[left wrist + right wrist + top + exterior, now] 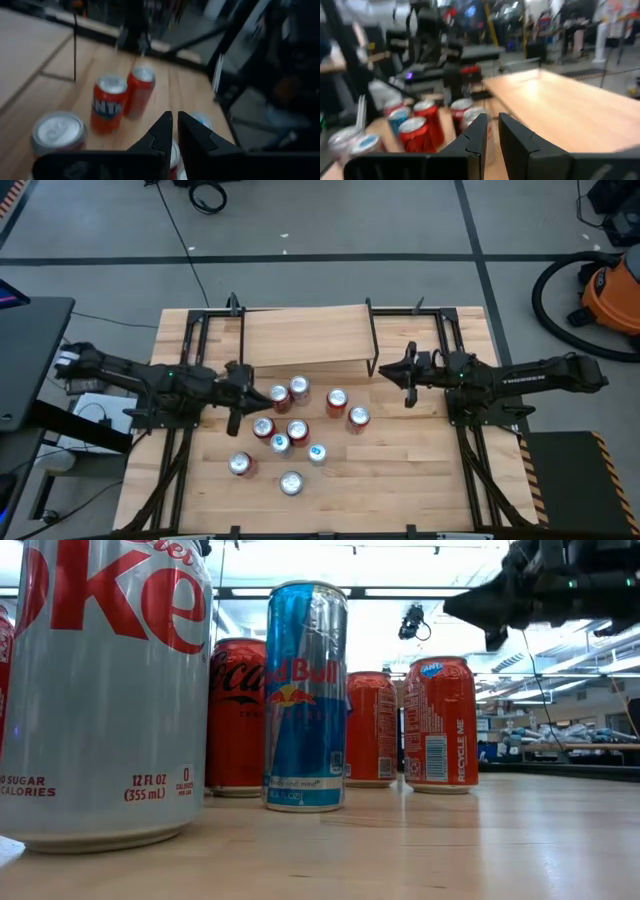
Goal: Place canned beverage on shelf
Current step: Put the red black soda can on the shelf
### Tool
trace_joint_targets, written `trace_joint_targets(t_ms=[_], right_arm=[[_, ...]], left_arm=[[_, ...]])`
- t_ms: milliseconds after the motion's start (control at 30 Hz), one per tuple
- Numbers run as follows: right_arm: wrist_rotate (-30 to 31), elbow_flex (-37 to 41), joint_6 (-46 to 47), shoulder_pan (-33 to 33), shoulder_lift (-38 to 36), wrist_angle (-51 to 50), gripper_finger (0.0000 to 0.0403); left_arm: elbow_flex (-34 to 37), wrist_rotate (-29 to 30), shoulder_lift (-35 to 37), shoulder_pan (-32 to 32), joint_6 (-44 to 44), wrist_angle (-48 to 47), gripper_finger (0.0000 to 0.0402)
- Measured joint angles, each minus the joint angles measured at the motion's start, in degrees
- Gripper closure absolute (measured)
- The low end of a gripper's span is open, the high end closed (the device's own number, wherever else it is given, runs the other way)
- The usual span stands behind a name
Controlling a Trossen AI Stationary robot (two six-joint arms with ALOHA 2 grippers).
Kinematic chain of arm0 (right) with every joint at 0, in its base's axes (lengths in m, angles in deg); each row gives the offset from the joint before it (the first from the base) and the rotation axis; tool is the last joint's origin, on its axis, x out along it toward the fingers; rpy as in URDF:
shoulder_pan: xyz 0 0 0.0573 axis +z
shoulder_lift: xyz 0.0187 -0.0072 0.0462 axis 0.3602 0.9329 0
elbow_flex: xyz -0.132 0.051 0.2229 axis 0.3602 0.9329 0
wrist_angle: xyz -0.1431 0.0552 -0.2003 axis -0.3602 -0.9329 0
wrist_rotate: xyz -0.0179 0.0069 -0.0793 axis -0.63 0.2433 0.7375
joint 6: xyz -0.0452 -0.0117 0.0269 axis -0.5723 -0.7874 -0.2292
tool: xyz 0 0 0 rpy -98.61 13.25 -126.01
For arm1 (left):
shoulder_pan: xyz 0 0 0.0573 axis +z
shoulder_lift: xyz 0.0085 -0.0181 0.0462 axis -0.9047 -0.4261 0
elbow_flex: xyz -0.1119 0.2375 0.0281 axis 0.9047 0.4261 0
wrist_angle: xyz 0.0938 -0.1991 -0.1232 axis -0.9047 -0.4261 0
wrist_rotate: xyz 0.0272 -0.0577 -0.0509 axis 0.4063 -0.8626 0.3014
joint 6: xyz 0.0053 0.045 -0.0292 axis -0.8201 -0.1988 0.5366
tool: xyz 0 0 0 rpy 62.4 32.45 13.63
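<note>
nothing is on the shelf (305,335) yet: its light-wood top board is bare, so, judging from that, the whole job of lifting a can and setting it there is still to do. the cans (296,429) stand upright in a loose cluster on the table (420,470) just in front of the shelf, the nearest ones close to its front edge, the rest farther out; most are red with silver tops, a couple show blue, and in the low view a tall slim blue-and-silver can (305,695) stands among the squatter red ones. none is tipped or dented as far as can be seen. the left gripper (234,420) hangs at the cluster's left side, off the shelf's front-left corner, its fingers nearly pressed together and holding nothing. the right gripper (405,382) sits by the shelf's front-right corner, fingers also close together with only a narrow gap, empty.
</note>
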Motion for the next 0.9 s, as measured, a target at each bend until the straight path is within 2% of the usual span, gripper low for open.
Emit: trace_joint_targets(t_ms=[267,467,700,900], right_arm=[[3.66,-10.76,-0.16,5.96,4.65,-17.81,0.0332],[9.97,-12.87,-2.05,8.82,7.10,-18.99,0.0287],[10.56,-13.11,-3.09,8.60,8.60,-15.95,0.0244],[12.35,-14.67,-4.96,6.01,8.28,-14.79,0.0234]], left_arm=[[-14.15,5.35,-9.01,-6.10,3.66,-22.19,0.0355],[-22.09,6.75,-13.90,-8.05,9.00,-38.70,0.0293],[-23.29,6.70,-15.80,-8.20,7.72,-44.98,0.0207],[-23.31,5.82,-16.62,-8.93,6.99,-47.55,0.0165]])
